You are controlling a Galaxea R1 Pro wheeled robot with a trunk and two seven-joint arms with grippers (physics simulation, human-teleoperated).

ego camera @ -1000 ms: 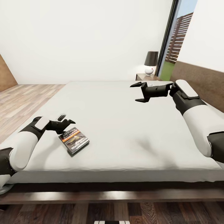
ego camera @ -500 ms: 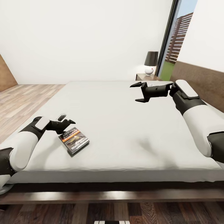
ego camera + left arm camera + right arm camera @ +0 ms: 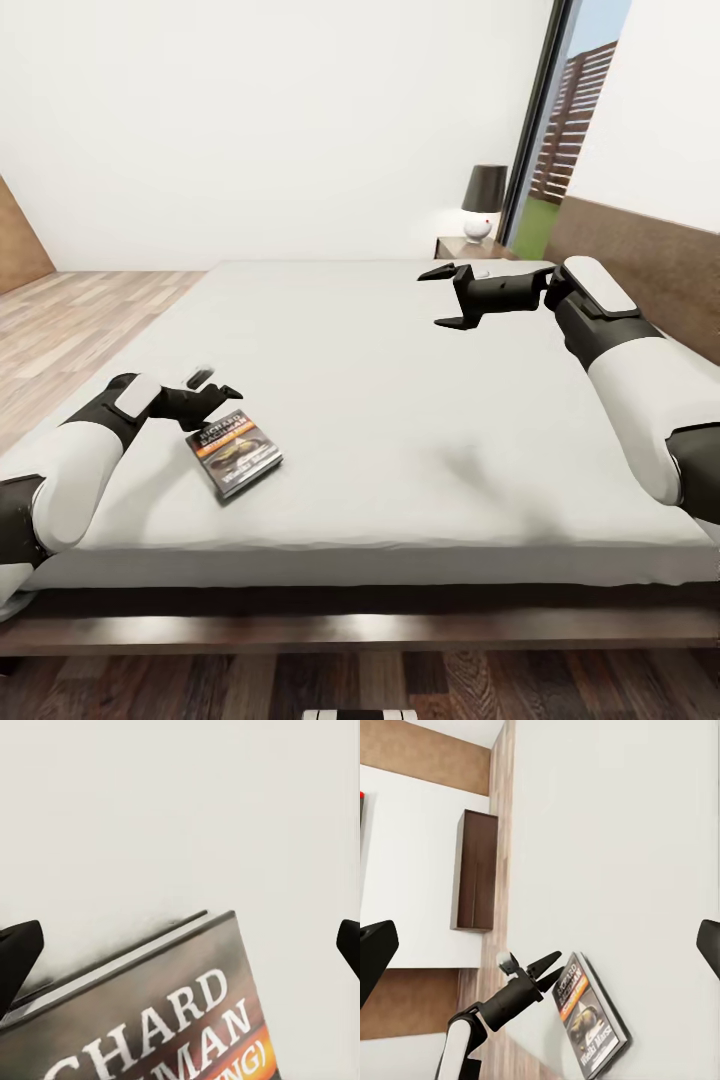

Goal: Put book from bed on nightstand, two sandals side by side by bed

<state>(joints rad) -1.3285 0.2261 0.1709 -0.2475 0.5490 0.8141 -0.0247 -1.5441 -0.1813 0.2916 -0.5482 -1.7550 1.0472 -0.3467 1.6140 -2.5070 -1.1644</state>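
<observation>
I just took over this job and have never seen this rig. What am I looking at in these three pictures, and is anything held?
It is a two-armed robot by a bed. The head picture looks down over both arms. The left claw is open, beside the top edge of the book, which lies flat on the mattress. The right claw hangs open above the bed, holding nothing. The other two pictures come from cameras at the wrists: the left shows the book close up, the right shows the book and the left claw from across the bed. A nightstand with a lamp stands beyond.

Book [image 3: 161, 1020] flat on bed [image 3: 180, 810]
</observation>
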